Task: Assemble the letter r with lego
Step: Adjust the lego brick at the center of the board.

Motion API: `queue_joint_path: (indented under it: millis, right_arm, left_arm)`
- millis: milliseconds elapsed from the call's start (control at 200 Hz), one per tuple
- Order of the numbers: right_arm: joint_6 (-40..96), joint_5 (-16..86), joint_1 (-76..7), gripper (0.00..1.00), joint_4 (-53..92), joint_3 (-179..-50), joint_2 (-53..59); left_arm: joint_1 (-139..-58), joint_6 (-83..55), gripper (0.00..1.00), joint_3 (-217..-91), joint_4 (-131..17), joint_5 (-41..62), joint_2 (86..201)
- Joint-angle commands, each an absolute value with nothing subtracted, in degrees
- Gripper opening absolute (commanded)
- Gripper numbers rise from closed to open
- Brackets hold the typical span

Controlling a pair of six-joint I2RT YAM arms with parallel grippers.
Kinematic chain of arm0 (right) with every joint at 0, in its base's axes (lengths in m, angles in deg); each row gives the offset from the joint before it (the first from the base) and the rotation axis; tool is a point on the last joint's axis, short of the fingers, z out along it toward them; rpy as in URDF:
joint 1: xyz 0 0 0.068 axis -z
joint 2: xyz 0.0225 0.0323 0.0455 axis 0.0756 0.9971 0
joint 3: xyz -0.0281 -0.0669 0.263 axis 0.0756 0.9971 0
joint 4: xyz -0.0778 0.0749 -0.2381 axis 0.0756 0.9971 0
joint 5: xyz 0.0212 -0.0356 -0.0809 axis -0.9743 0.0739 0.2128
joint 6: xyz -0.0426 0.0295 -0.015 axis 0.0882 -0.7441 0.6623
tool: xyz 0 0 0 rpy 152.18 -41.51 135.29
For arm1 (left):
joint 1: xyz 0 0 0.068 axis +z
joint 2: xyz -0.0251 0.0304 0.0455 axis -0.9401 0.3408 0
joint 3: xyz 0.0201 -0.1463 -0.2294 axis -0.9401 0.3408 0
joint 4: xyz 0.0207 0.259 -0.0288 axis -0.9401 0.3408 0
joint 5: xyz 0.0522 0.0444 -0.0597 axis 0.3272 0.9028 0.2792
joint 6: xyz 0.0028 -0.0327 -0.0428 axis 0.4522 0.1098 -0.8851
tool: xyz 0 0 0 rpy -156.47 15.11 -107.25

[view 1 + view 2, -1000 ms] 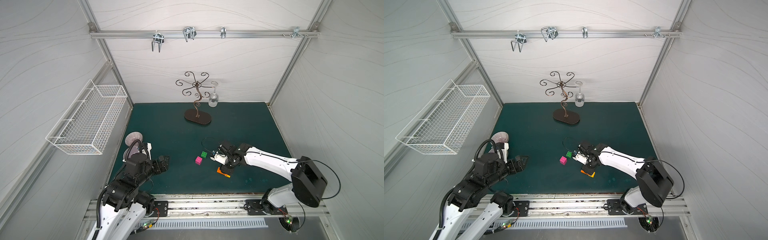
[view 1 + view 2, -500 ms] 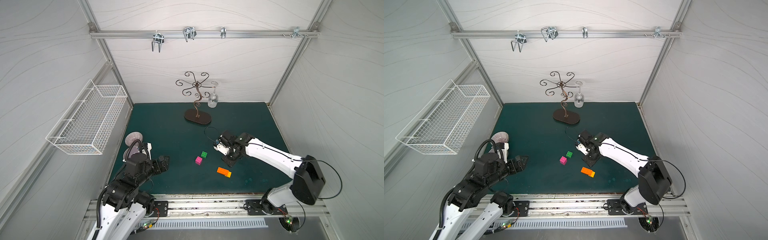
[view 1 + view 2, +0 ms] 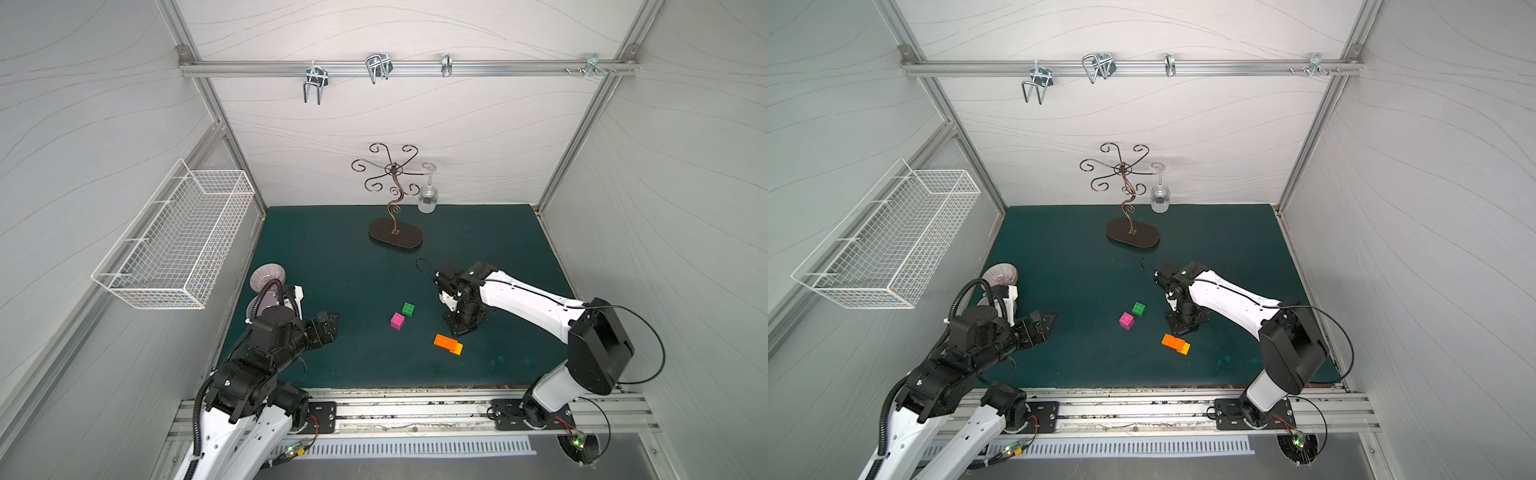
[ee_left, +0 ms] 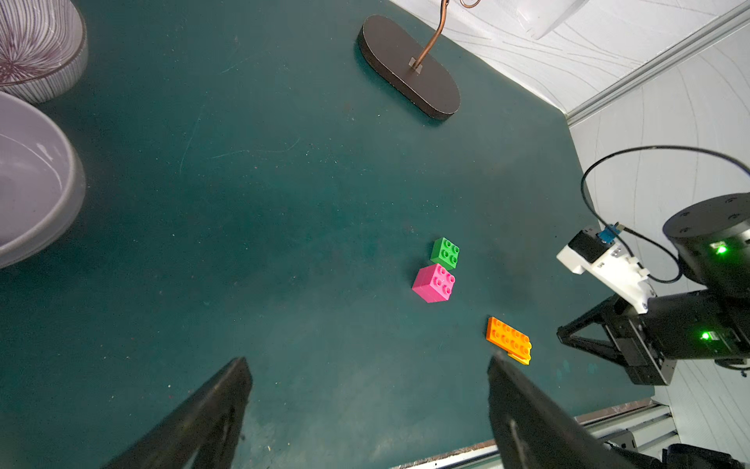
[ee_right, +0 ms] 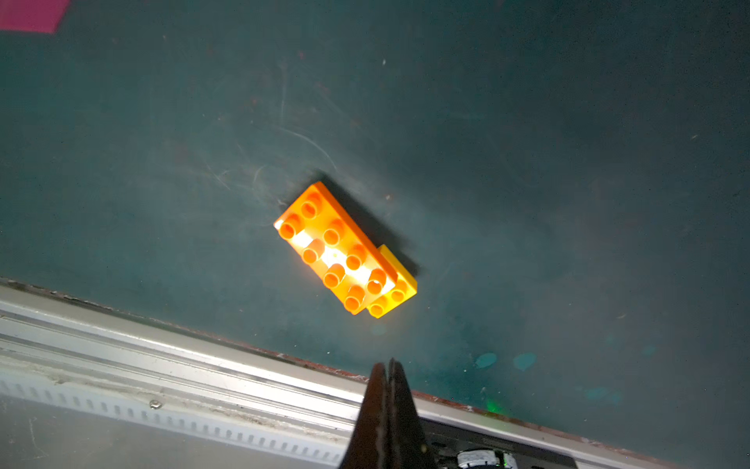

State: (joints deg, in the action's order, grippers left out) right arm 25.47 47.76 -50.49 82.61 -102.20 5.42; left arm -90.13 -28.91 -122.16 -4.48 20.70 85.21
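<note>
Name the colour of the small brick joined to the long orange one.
Yellow brick, clearest in the right wrist view.

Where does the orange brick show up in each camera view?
In a top view: orange brick on the mat, near its front edge.
In a top view: same place.
Left wrist: near the mat's edge, apart from the pink brick.
Right wrist: mid-picture, close up.
Shared landmark: the yellow brick sticking out under one end.
</note>
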Motion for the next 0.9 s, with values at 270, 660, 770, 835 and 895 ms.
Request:
queue_joint_path:
  millis: [270, 660, 770, 835, 895]
  right_arm:
    - [15.37, 50.46, -52.84, 0.00, 74.19, -96.40, 5.37]
    - [14.67, 50.60, -54.17, 0.00, 74.20, -98.21, 9.11]
    - [14.32, 51.47, -54.43, 0.00, 75.95, -98.76, 9.47]
    - [13.97, 51.52, -54.43, 0.00, 76.70, -98.59, 9.67]
    - [13.95, 51.63, -54.35, 0.00, 76.78, -98.19, 10.16]
  left_arm:
    - [-90.47, -29.20, 0.94, -122.48, -6.62, 21.84, 84.23]
    - [-90.47, -29.29, 0.94, -122.49, -6.54, 21.94, 84.32]
    - [-90.48, -29.28, 0.94, -122.57, -6.45, 22.01, 84.32]
    - [-90.47, -29.30, 0.94, -122.48, -6.49, 22.02, 84.32]
    - [-90.54, -29.29, 0.94, -122.49, -6.53, 22.03, 84.39]
